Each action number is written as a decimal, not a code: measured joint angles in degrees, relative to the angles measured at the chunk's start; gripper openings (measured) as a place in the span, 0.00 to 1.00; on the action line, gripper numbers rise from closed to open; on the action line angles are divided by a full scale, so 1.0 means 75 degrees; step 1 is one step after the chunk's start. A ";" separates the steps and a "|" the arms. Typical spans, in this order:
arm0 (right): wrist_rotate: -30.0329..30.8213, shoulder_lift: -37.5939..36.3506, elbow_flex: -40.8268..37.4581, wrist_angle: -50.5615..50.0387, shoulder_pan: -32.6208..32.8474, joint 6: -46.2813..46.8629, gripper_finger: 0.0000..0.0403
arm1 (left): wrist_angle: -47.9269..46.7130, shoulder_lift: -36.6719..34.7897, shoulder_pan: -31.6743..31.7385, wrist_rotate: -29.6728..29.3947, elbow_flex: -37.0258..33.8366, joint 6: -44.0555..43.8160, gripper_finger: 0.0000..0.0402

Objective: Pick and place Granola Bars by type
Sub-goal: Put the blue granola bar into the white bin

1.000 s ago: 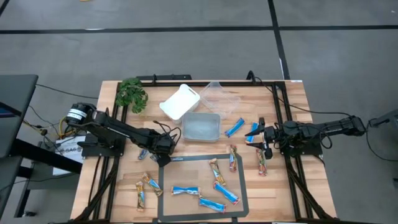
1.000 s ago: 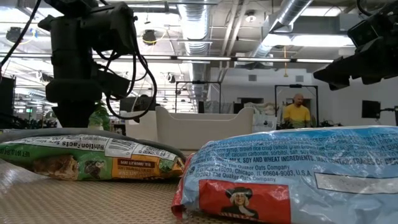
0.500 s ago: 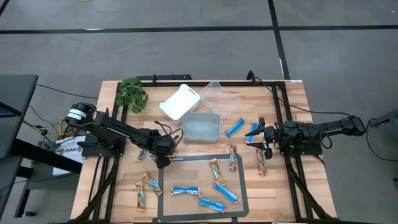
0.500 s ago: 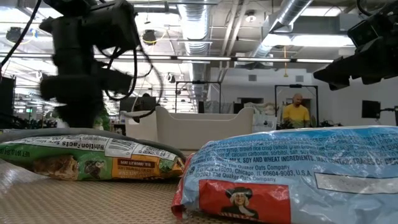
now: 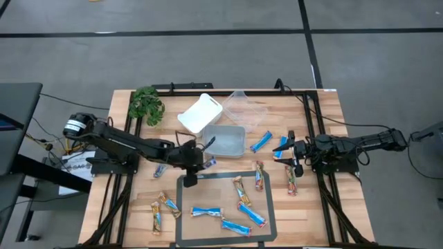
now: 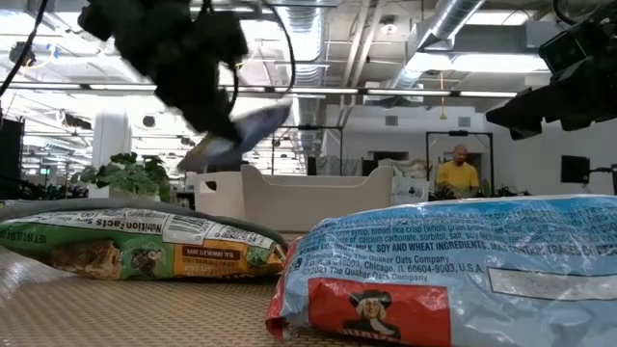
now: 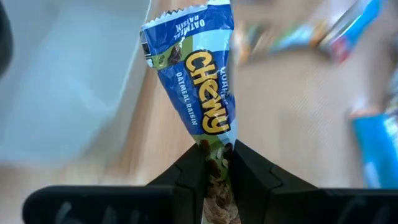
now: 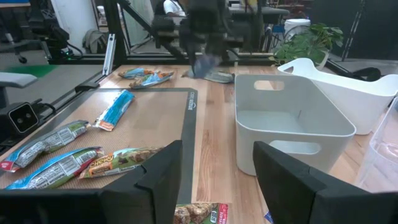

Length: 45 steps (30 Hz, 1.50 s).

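Observation:
My left gripper (image 5: 199, 163) hangs over the table's middle, just near of the grey tub (image 5: 224, 140), and is shut on a blue Chewy granola bar (image 7: 196, 81). In the low view the bar (image 6: 243, 129) rides high above the table. More blue bars (image 5: 261, 142) (image 5: 206, 211) and tan bars (image 5: 241, 188) (image 5: 166, 204) lie flat on the wood and on the dark mat (image 5: 181, 228). My right gripper (image 5: 295, 156) waits open at the table's right with nothing between its fingers. My left gripper pinches the blue bar near its middle between its two fingers (image 7: 189, 171). The bar sticks out on both sides of the fingers. The bar is lifted clear of the table and tilted, one end (image 6: 275, 111) higher.
A white tub (image 5: 201, 113) and a clear tub (image 5: 243, 107) stand at the back behind the grey one. A green plant (image 5: 146, 105) sits at the far left. Another blue bar (image 5: 159, 169) lies under the left arm. A person (image 6: 461, 172) stands in the room beyond.
My left gripper has shut on the blue bar, then risen and moved toward the table's right edge, tipping as it went. The bar has come off the table and now hangs clear, tilted.

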 joint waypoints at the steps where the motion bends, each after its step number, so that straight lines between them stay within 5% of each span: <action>1: 0.0000 -0.0001 0.0001 0.0000 0.0000 -0.0002 0.47 | 0.0303 -0.0070 0.0015 0.0003 0.0000 0.0200 0.14; 9: 0.0000 0.0000 0.0001 0.0003 0.0000 -0.0002 0.47 | 0.2810 -0.0611 0.0615 0.0011 0.0004 0.1734 0.14; 15: -0.0001 -0.0001 -0.0002 0.0003 0.0000 -0.0003 0.47 | 0.3512 -0.0695 0.1352 0.0002 0.0009 0.2640 0.14; 25: 0.0000 0.0000 -0.0002 0.0003 0.0000 -0.0003 0.47 | 0.3302 -0.0694 0.2731 -0.0026 0.0009 0.3283 0.14; 37: 0.0000 0.0000 0.0001 0.0003 0.0000 0.0000 0.47 | 0.2409 -0.0694 0.5020 -0.1081 0.0009 0.3313 0.14; 45: -0.0001 -0.0002 0.0001 0.0003 0.0000 -0.0003 0.47 | 0.1757 -0.0691 0.5462 -0.0946 0.0009 0.2767 0.14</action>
